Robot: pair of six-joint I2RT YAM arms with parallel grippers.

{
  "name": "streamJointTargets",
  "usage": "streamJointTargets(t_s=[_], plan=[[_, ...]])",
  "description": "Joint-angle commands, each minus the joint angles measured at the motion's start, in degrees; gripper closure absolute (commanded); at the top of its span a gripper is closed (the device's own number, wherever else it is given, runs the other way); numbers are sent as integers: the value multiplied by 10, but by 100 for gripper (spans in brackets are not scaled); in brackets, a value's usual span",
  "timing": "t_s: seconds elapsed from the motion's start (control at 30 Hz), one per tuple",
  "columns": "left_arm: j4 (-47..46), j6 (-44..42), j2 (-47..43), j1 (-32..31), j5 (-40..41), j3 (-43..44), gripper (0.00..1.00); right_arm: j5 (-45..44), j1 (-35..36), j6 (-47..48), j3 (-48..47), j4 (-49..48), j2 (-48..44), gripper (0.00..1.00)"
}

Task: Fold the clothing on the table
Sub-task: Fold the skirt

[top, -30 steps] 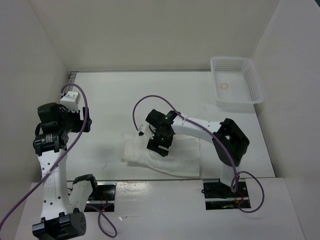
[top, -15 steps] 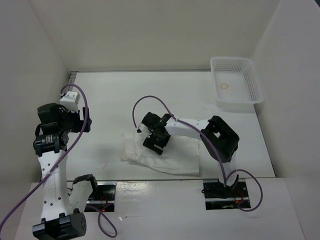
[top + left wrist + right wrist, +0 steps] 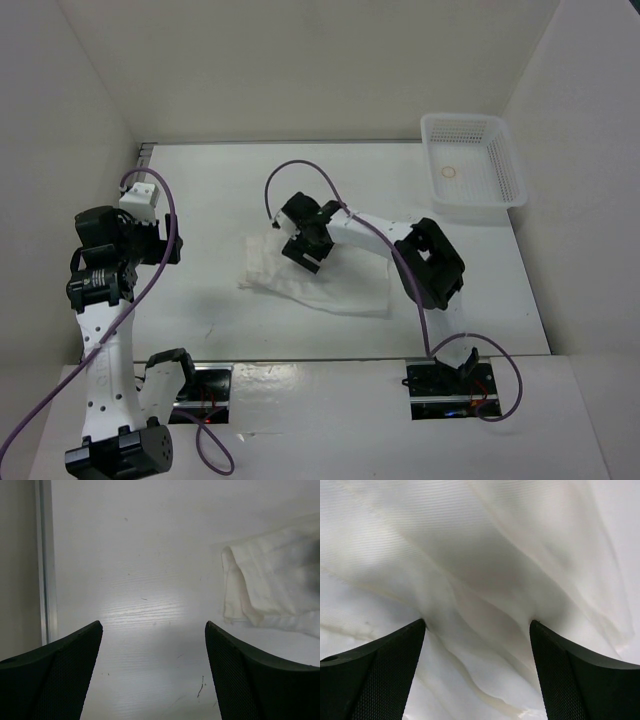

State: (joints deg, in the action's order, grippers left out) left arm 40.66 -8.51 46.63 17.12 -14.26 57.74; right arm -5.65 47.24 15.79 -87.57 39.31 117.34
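Right wrist view: right tool (image 3: 477, 630), jaws spread wide with nothing pinched between them, poised directly over the garment (image 3: 470, 555); whether the tips press the cloth cannot be told. Item beneath: white garment, thin knit, lying in soft ridges and shallow folds that run diagonally under the jaws. Handling, as judged: light, limp, no stiffness of its own; will drape and sag from any single pinch, slide easily on the smooth surface, and bunch if pushed rather than lifted; not fragile. Best hold, as judged: a shallow pinch at a corner or along a doubled edge, where the layers give the tips something to bite; two corners taken together would keep a fold line straight. Location: top external view shows it flat on the worktop (image 3: 220, 190), near the middle and toward the near edge, a wide crumpled rectangle with the right tool over its far edge, left of middle. Right arm: rises from its base at the near edge, elbow bent high just beyond the garment's right end, forearm stretched leftward, wrist tipped down. Left tool (image 3: 152, 630): jaws likewise wide and empty, aimed at bare worktop beside the side rail (image 3: 45, 555); the garment's doubled left edge shows at the right of its view, well apart. Left arm: upright at the left side, folded back on itself, away from the cloth. Also present: white perforated basket (image 3: 472, 208), far right corner, well apart from the garment.
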Motion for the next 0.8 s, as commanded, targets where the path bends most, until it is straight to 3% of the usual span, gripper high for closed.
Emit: streamJointTargets(t_s=[0.0,0.4,0.63,0.73,0.77], plan=[[-19,14,-3,5,-2,-2,11,-46,-28,57,-51,-25,23,11],[-19,14,2,5,-8,-2,9,-80,-58,91,-129,-63,73,11],[-9,-3,63,-17,-104,23,1,11,-64,63,-150,-22,-101,8],[-19,-3,143,-43,-136,47,1,16,-113,89,-64,-47,-212,7],[-27,-3,191,-60,-136,61,1,22,-159,94,-22,-52,-255,7]])
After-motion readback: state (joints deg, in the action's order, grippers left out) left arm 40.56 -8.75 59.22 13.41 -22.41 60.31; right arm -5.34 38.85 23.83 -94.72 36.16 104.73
